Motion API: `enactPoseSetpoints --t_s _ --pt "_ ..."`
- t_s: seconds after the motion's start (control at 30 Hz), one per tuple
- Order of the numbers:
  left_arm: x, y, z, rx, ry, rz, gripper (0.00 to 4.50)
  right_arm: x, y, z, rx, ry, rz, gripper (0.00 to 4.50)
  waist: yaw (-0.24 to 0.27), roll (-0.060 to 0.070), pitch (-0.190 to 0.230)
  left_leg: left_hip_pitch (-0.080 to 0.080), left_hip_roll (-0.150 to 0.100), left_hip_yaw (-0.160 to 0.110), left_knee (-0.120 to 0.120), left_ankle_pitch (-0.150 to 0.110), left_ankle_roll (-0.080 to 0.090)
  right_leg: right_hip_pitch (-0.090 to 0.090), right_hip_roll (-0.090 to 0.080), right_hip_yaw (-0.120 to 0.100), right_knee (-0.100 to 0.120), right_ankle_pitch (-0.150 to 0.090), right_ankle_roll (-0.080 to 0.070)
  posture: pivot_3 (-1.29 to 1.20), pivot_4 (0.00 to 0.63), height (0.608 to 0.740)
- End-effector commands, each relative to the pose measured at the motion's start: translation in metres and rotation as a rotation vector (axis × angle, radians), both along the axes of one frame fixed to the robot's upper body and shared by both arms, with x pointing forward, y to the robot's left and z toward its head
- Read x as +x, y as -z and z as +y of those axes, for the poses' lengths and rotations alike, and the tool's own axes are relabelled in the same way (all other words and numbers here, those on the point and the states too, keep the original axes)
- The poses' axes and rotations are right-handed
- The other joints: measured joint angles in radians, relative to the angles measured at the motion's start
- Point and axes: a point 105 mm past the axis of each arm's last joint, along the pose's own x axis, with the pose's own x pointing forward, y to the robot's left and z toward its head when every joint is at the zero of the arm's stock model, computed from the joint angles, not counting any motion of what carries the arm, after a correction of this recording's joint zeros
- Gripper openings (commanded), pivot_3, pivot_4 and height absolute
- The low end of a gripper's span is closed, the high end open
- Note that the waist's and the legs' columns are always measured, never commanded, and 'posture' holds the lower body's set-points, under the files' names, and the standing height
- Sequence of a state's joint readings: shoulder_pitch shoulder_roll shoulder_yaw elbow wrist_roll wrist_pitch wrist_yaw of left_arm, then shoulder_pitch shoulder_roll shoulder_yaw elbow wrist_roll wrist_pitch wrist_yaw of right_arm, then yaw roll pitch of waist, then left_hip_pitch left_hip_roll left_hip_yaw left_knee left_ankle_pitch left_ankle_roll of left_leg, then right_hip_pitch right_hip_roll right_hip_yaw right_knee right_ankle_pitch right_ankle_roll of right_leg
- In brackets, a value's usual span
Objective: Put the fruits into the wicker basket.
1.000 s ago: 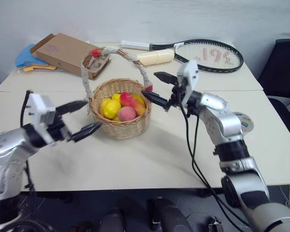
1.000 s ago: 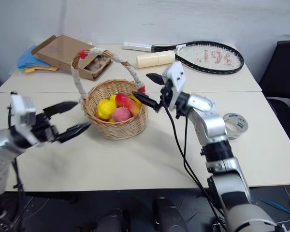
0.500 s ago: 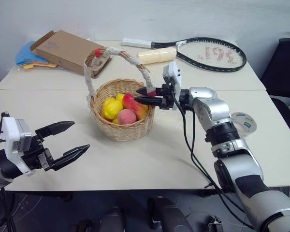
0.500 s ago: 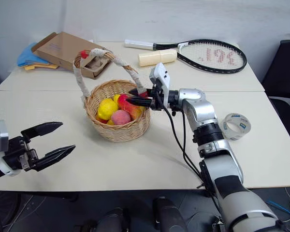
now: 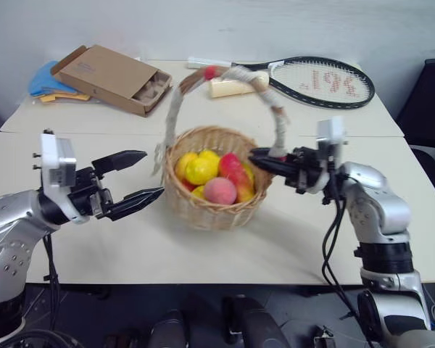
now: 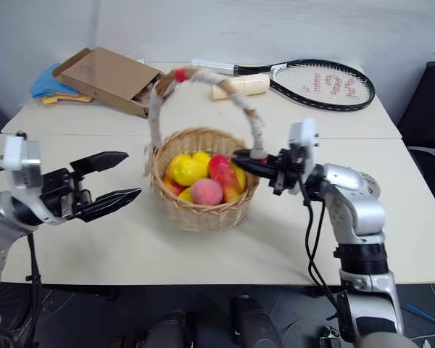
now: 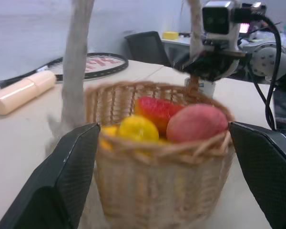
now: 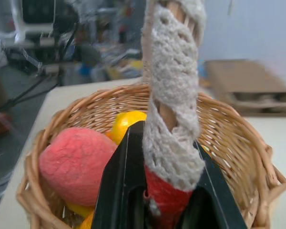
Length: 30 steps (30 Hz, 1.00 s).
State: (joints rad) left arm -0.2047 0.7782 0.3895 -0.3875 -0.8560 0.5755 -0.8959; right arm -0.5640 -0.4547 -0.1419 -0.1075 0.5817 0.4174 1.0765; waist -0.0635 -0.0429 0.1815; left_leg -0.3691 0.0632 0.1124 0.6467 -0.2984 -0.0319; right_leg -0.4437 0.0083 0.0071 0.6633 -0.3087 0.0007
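Lifted off the pale surface [image 5: 290,246], the round tan wicker basket [image 5: 214,205] (toy fruits [image 5: 212,176] inside) has its cloth-wrapped handle's red-tied end pinched by the right gripper [image 5: 259,159] fingers; left gripper [image 5: 136,174] fingers gape beside it.

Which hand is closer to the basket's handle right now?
The right hand: it is shut on the base of the handle. The left hand is open, beside the basket, not touching it.

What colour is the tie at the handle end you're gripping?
Red, below the pale cloth wrap on the handle; clearest in the right wrist view.
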Motion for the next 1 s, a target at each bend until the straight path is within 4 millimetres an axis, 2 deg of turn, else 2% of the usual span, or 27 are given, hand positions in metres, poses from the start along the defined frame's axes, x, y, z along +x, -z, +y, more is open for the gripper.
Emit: enactPoseSetpoints --t_s 0.03,0.2,0.37,0.43,0.53,0.6,0.7,0.83,0.93,1.0 --pt "0.009 -0.002 -0.005 0.008 0.058 -0.02 4.5 -0.004 -0.023 -0.036 0.052 0.248 -0.13 0.19 0.005 0.0 0.0 0.0 0.0 -0.001 0.0 0.0 0.0 0.0 0.0 0.0 0.0 0.0 0.0 0.0 0.15 0.74" --pt "0.024 -0.003 -0.013 0.01 0.115 -0.027 4.5 0.008 -0.015 -0.085 0.048 0.622 -0.15 0.19 0.009 0.0 0.0 -0.001 -0.001 -0.001 0.0 0.001 -0.001 0.0 0.001 0.0 0.0 0.0 0.0 0.0 0.15 0.74" --pt "0.029 -0.004 -0.017 0.022 0.145 -0.037 4.5 0.018 -0.01 -0.11 0.053 0.866 -0.155 0.19 0.0 0.002 0.001 0.0 0.0 0.002 0.0 0.003 -0.004 -0.001 0.001 0.002 0.001 0.0 0.001 0.0 0.15 0.74" --pt "0.03 -0.005 -0.017 0.024 0.147 -0.042 4.5 0.022 -0.002 -0.11 0.084 0.892 -0.091 0.19 -0.001 0.002 0.001 0.0 0.0 0.002 -0.001 0.003 -0.005 -0.001 0.001 0.002 0.001 0.0 0.001 0.0 0.15 0.74" --pt "0.029 -0.006 -0.017 0.029 0.149 -0.042 4.5 0.023 0.01 -0.098 0.107 0.84 -0.003 0.19 0.0 0.002 0.001 0.001 0.0 0.002 -0.001 0.004 -0.006 -0.001 0.002 0.002 0.001 0.0 0.001 0.0 0.15 0.74" --pt "0.029 -0.006 -0.016 0.033 0.149 -0.039 4.5 0.024 0.014 -0.096 0.115 0.838 0.022 0.19 0.0 0.002 0.001 0.001 0.0 0.002 0.0 0.004 -0.006 -0.001 0.002 0.002 0.001 0.0 0.001 0.0 0.15 0.74" --pt "0.028 -0.005 -0.015 0.039 0.147 -0.031 4.5 0.023 0.014 -0.102 0.098 0.857 0.02 1.21 0.002 0.002 0.001 0.001 0.0 0.002 0.0 0.004 -0.006 -0.001 0.001 0.002 0.002 0.001 0.001 0.0 0.15 0.74" --pt "0.028 0.0 -0.008 0.078 0.126 -0.025 4.5 0.015 0.001 -0.111 0.089 0.876 -0.017 2.52 0.006 0.002 0.001 0.0 0.0 0.001 0.0 0.004 -0.006 -0.001 0.001 0.002 0.001 0.001 0.001 0.0 0.15 0.74" --pt "0.03 -0.001 0.003 0.079 0.086 -0.022 4.5 0.002 -0.002 -0.116 0.046 0.842 -0.024 3.49 0.008 0.002 0.001 0.0 0.0 0.001 0.0 0.004 -0.006 -0.001 0.001 0.002 0.001 0.001 0.002 0.0 0.15 0.74" --pt "0.027 0.01 0.01 0.109 0.078 0.023 4.5 -0.011 -0.001 -0.123 0.004 0.815 -0.022 4.08 0.009 0.002 0.001 0.0 0.0 0.001 -0.001 0.003 -0.004 -0.001 0.001 0.002 0.0 0.0 0.002 0.0 0.15 0.74"
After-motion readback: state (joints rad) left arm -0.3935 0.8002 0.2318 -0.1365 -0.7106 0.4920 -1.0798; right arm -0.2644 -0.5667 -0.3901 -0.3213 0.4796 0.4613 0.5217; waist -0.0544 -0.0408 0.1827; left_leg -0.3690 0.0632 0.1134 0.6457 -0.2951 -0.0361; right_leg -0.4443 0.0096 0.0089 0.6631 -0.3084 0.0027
